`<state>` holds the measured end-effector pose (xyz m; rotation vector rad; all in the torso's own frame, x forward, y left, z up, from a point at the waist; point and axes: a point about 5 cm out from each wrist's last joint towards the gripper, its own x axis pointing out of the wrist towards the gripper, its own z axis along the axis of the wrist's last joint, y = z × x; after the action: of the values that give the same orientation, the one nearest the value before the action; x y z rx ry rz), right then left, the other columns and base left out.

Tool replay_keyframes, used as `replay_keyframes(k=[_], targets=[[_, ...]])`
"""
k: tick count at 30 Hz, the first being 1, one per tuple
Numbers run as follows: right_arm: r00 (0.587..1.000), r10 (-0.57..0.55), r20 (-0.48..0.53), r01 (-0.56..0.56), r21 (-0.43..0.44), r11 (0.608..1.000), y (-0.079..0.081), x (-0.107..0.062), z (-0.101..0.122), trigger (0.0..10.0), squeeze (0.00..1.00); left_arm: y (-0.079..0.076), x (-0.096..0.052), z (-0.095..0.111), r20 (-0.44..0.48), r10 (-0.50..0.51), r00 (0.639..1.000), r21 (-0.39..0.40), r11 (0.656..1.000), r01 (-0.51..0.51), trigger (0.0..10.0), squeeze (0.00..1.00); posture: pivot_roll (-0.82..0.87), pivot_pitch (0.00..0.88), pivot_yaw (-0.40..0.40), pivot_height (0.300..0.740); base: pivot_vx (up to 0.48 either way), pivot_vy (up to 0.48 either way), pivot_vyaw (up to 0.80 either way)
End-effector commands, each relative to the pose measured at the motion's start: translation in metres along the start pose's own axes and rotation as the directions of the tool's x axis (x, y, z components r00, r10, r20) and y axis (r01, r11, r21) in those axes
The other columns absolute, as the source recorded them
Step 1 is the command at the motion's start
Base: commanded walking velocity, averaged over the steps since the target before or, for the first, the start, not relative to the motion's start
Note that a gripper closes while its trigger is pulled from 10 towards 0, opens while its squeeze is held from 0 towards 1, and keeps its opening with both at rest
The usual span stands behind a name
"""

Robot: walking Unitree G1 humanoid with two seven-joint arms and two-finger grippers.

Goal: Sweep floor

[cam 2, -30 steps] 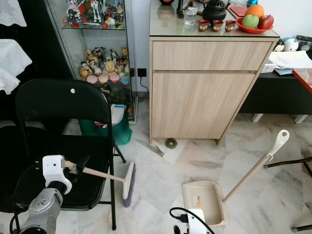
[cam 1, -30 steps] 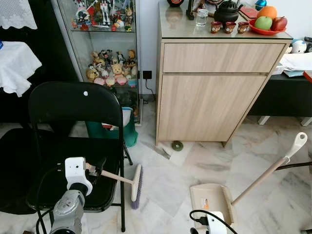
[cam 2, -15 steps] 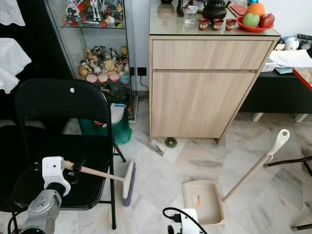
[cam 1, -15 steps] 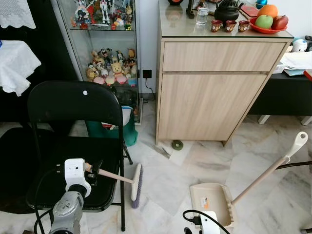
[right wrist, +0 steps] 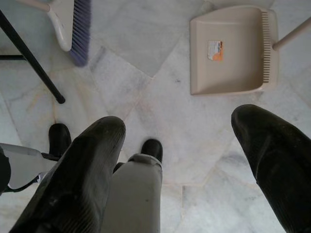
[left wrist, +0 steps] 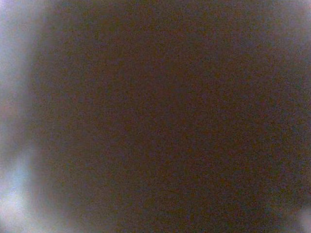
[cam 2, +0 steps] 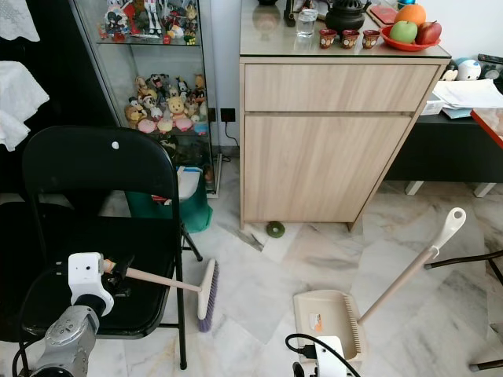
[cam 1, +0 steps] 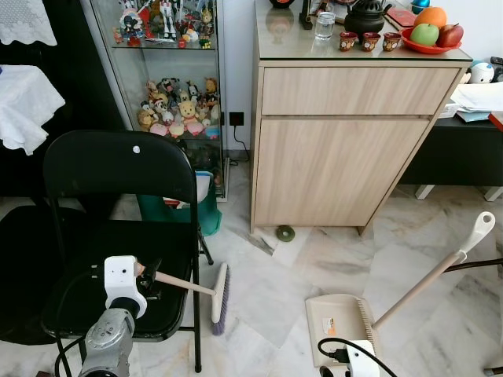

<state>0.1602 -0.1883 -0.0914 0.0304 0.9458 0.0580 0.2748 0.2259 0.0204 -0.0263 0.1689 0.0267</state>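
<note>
Clearly the left claw [cam 1: 148,276] is clenched on the broom [cam 1: 206,290] handle, out over the seat of the black chair [cam 1: 118,169], with the bristle head down on the marble floor [cam 1: 267,294] just beside the chair's front leg. The right claw [right wrist: 177,145] hangs low with its two fingers [right wrist: 82,170] spread apart and nothing between them, pointing down at the floor near the dustpan [cam 1: 339,316], which lies flat with its long handle slanting up to the right. A small dark green round thing [cam 1: 285,233] sits on the floor at the foot of the cabinet [cam 1: 346,149], well apart from the broom head; it looks like the likeliest thing to sweep. To do this step well, I judge the broom should be drawn clear of the chair leg first, bristles kept flat on the floor, then pulled in short strokes toward the dustpan's open lip. The free claw could steady the dustpan handle so the pan does not slide. The left wrist view is too dark to read.
</note>
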Motion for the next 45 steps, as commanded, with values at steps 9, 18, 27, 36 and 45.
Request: replay_keyframes(k=[9, 18, 27, 36, 45], targets=[[1.000, 0.027, 0.016, -0.027, -0.006, 1.000, 0.027, 0.008, 0.015, 10.0, 0.00, 0.000, 0.004, 0.006, 0.031, 0.003, 1.000, -0.003, 1.000, -0.003, 0.0, 0.00, 0.02, 0.056, -0.036, 0.740, 0.000, 0.000, 0.00], [0.996, 0.017, 0.082, -0.019, 0.023, 1.000, 0.033, 0.013, 0.037, 10.0, 0.00, -0.004, 0.004, 0.007, 0.043, 0.009, 0.999, -0.052, 0.999, -0.007, 0.0, 0.00, 0.01, 0.045, -0.035, 0.740, 0.000, 0.000, 0.00], [0.976, 0.009, 0.219, -0.013, 0.018, 1.000, 0.034, 0.017, 0.088, 10.0, 0.00, -0.013, 0.006, 0.007, 0.048, -0.014, 0.999, -0.049, 0.999, 0.016, 0.0, 0.00, 0.00, 0.043, -0.036, 0.740, 0.000, 0.000, 0.00], [0.873, -0.011, 0.488, -0.007, 0.036, 0.999, 0.031, 0.007, 0.160, 10.0, 0.00, -0.015, 0.007, 0.006, 0.038, -0.032, 0.999, -0.029, 0.999, 0.033, 10.0, 0.00, -0.05, 0.057, -0.032, 0.740, 0.000, 0.000, 0.00], [0.741, -0.006, 0.672, -0.003, 0.012, 1.000, 0.037, -0.009, 0.194, 10.0, 0.00, -0.015, 0.007, 0.007, 0.044, -0.042, 0.998, -0.006, 0.999, 0.042, 10.0, 0.00, -0.06, 0.074, -0.028, 0.740, 0.000, 0.000, 0.00]])
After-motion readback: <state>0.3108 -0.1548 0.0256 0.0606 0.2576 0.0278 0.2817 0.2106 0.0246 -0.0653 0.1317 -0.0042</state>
